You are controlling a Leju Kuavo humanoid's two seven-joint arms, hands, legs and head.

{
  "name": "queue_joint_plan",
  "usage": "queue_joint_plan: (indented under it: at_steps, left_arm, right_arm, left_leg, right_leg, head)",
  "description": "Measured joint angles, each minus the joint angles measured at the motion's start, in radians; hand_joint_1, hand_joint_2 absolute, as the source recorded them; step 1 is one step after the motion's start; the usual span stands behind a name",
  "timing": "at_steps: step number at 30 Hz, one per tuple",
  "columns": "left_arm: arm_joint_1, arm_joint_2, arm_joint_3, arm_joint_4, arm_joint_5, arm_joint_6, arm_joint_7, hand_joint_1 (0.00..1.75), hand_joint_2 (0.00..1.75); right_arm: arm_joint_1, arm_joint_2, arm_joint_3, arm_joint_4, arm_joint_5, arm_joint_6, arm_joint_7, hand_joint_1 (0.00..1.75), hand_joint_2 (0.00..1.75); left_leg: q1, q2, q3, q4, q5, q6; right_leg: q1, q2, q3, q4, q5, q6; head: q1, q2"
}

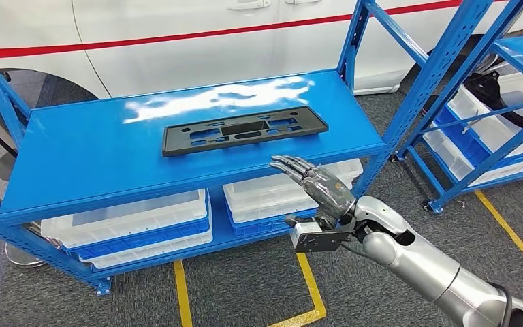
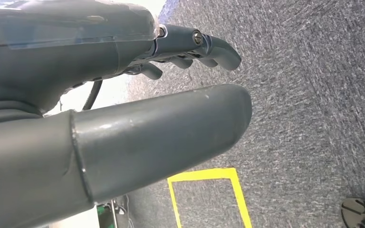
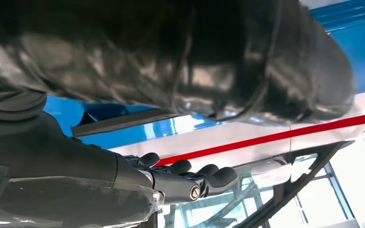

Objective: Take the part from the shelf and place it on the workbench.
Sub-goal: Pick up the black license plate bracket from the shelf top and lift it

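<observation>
A flat black plastic part (image 1: 244,130) with several cut-outs lies on the top board of the blue shelf (image 1: 88,157). My right hand (image 1: 317,184) is raised in front of the shelf's front edge, just below and right of the part, palm down and fingers apart, holding nothing. In the right wrist view the right hand's fingers (image 3: 190,173) reach out under the thick thumb (image 3: 228,57), with the blue shelf edge (image 3: 138,135) beyond. My left hand (image 2: 138,95) hangs over the grey carpet with its thumb and fingers apart and nothing between them.
White and blue bins (image 1: 143,225) are stacked on the lower board. A second blue rack (image 1: 497,122) with white bins stands at the right. A white vehicle with a red stripe (image 1: 177,34) is behind the shelf. Yellow tape lines (image 1: 310,286) mark the carpet.
</observation>
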Motion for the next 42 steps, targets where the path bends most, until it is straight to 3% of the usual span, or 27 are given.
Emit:
queue_joint_plan:
  at_steps: [12,14,17,19,21,22,23,24,26,27,29,31,33,34,35,37,38,39,41,42]
  left_arm:
    - [0.000,0.000,0.000,0.000,-0.011,0.001,0.004,0.00,0.00]
    - [0.000,0.000,0.000,0.000,-0.011,0.001,0.004,0.00,0.00]
    - [-0.001,0.000,0.001,0.000,-0.012,0.002,0.004,0.00,0.00]
    - [-0.001,0.000,0.001,0.000,-0.013,0.003,0.004,0.00,0.00]
    - [0.000,0.000,0.001,0.000,-0.014,0.003,0.004,0.00,0.00]
    - [0.001,0.000,0.001,0.000,-0.014,0.004,0.004,0.00,0.00]
    - [0.002,0.000,0.002,0.000,-0.014,0.004,0.004,0.00,0.00]
    - [0.002,0.000,0.003,0.000,-0.014,0.005,0.004,0.00,0.00]
    - [0.005,-0.003,0.004,0.000,-0.015,0.006,0.004,0.00,0.00]
    - [0.005,-0.005,0.005,0.000,-0.016,0.006,0.003,0.00,0.00]
    - [0.003,-0.010,0.005,0.000,-0.017,0.007,0.001,0.00,0.00]
    - [-0.003,-0.009,0.006,-0.001,-0.018,0.007,-0.003,0.00,0.00]
    - [-0.006,-0.009,0.006,-0.004,-0.019,0.007,-0.005,0.00,0.00]
    - [-0.007,-0.008,0.007,-0.006,-0.020,0.007,-0.006,0.00,0.00]
    - [-0.006,-0.009,0.007,-0.006,-0.021,0.007,-0.006,0.00,0.00]
    - [-0.005,-0.008,0.009,-0.006,-0.023,0.007,-0.007,0.00,0.00]
    - [-0.002,-0.007,0.010,-0.006,-0.024,0.007,-0.007,0.00,0.00]
    - [0.000,-0.006,0.011,-0.006,-0.024,0.007,-0.008,0.00,0.00]
    - [0.006,-0.006,0.014,-0.006,-0.024,0.007,-0.008,0.00,0.00]
    - [0.009,-0.009,0.015,-0.005,-0.024,0.007,-0.008,0.00,0.00]
  right_arm:
    - [0.023,0.008,-0.013,-0.010,-0.001,-0.003,0.000,0.00,0.00]
    - [0.024,0.008,-0.013,-0.010,-0.001,-0.003,0.000,0.00,0.00]
    - [0.024,0.008,-0.018,-0.015,-0.001,-0.004,0.000,0.00,0.00]
    - [0.026,0.008,-0.022,-0.018,-0.001,-0.005,0.000,0.00,0.00]
    - [0.031,0.008,-0.023,-0.019,-0.001,-0.005,0.000,0.00,0.00]
    - [0.034,0.008,-0.023,-0.018,-0.001,-0.005,0.000,0.00,0.00]
    - [0.037,0.008,-0.023,-0.019,-0.001,-0.005,0.000,0.00,0.00]
    - [0.039,0.008,-0.024,-0.019,-0.001,-0.005,0.000,0.00,0.00]
    - [0.039,0.008,-0.028,-0.019,-0.001,-0.005,0.000,0.00,0.00]
    - [0.040,0.008,-0.031,-0.019,-0.001,-0.005,0.000,0.00,0.00]
    - [0.040,0.005,-0.038,-0.022,-0.002,-0.005,0.001,0.00,0.00]
    - [0.038,0.003,-0.043,-0.025,-0.004,-0.005,0.000,0.00,0.00]
    - [0.035,0.003,-0.047,-0.028,-0.005,-0.005,0.000,0.00,0.00]
    - [0.034,0.003,-0.048,-0.029,-0.005,-0.005,0.000,0.00,0.00]
    - [0.033,0.004,-0.049,-0.030,-0.005,-0.004,0.000,0.00,0.00]
    - [0.033,0.005,-0.050,-0.029,-0.006,-0.003,0.000,0.00,0.00]
    - [0.033,0.005,-0.050,-0.029,-0.006,-0.002,0.000,0.00,0.00]
    - [0.034,0.006,-0.050,-0.029,-0.007,-0.002,0.000,0.00,0.00]
    - [0.036,0.006,-0.050,-0.028,-0.010,-0.002,0.000,0.00,0.00]
    - [0.036,0.007,-0.050,-0.028,-0.014,-0.002,0.000,0.00,0.00]
  left_leg:
    - [-0.008,0.000,-0.003,0.004,0.002,0.005]
    - [-0.009,0.000,-0.006,0.006,0.004,0.010]
    - [-0.004,0.001,-0.003,-0.007,0.015,0.030]
    - [-0.001,0.001,0.002,-0.016,0.022,0.041]
    - [-0.006,0.001,0.003,-0.016,0.020,0.045]
    - [-0.009,0.000,0.006,-0.016,0.017,0.047]
    - [-0.012,-0.001,0.011,-0.015,0.013,0.049]
    - [-0.016,-0.003,0.020,-0.015,0.006,0.050]
    - [-0.020,-0.005,0.038,-0.016,-0.012,0.050]
    - [-0.021,-0.005,0.040,-0.015,-0.020,0.047]
    - [-0.012,-0.005,0.034,-0.014,-0.030,0.038]
    - [-0.008,-0.002,0.038,-0.022,-0.037,0.028]
    - [-0.008,0.002,0.034,0.002,-0.055,0.016]
    - [-0.005,0.002,0.012,0.046,-0.071,0.007]
    - [0.004,0.002,-0.029,0.114,-0.090,-0.004]
    - [0.024,0.002,-0.131,0.248,-0.110,-0.029]
    - [0.034,0.003,-0.169,0.279,-0.095,-0.043]
    - [0.045,0.003,-0.190,0.271,-0.056,-0.057]
    - [0.064,0.005,-0.189,0.180,0.047,-0.088]
    - [0.069,0.004,-0.185,0.138,0.080,-0.099]
  right_leg:
    - [-0.009,-0.001,0.000,-0.005,0.007,0.011]
    - [-0.011,-0.001,0.000,-0.009,0.011,0.017]
    - [-0.010,-0.001,-0.008,0.000,0.006,0.030]
    - [-0.007,-0.002,-0.057,0.086,-0.031,0.029]
    - [-0.004,-0.002,-0.141,0.226,-0.070,0.024]
    - [-0.004,-0.002,-0.175,0.273,-0.070,0.021]
    - [-0.002,-0.002,-0.194,0.285,-0.051,0.016]
    - [0.002,-0.001,-0.193,0.255,-0.011,0.008]
    - [0.014,0.001,-0.157,0.141,0.074,-0.019]
    - [0.022,0.002,-0.141,0.095,0.100,-0.032]
    - [0.034,0.000,-0.128,0.064,0.096,-0.048]
    - [0.037,-0.003,-0.115,0.041,0.083,-0.053]
    - [0.022,-0.001,-0.081,0.001,0.067,-0.048]
    - [0.012,-0.001,-0.061,-0.020,0.059,-0.045]
    - [0.005,-0.002,-0.046,-0.033,0.051,-0.038]
    - [-0.010,-0.007,-0.024,-0.040,0.038,-0.025]
    - [-0.020,-0.008,-0.013,-0.041,0.029,-0.015]
    - [-0.031,-0.008,-0.001,-0.039,0.019,-0.003]
    - [-0.052,-0.006,0.018,-0.027,-0.004,0.025]
    - [-0.058,-0.004,0.021,-0.015,-0.016,0.040]
  head:
    - [0.000,0.000]
    - [0.000,0.000]
    - [0.000,0.000]
    - [0.000,0.000]
    - [0.000,0.000]
    - [0.000,0.000]
    - [0.000,0.000]
    - [0.000,0.000]
    - [-0.002,0.000]
    - [-0.006,0.000]
    - [-0.010,0.000]
    - [-0.009,0.000]
    - [-0.009,0.000]
    - [-0.010,0.000]
    - [-0.010,0.000]
    - [-0.011,0.000]
    - [-0.011,0.000]
    - [-0.011,0.000]
    - [-0.011,0.000]
    - [-0.015,0.000]
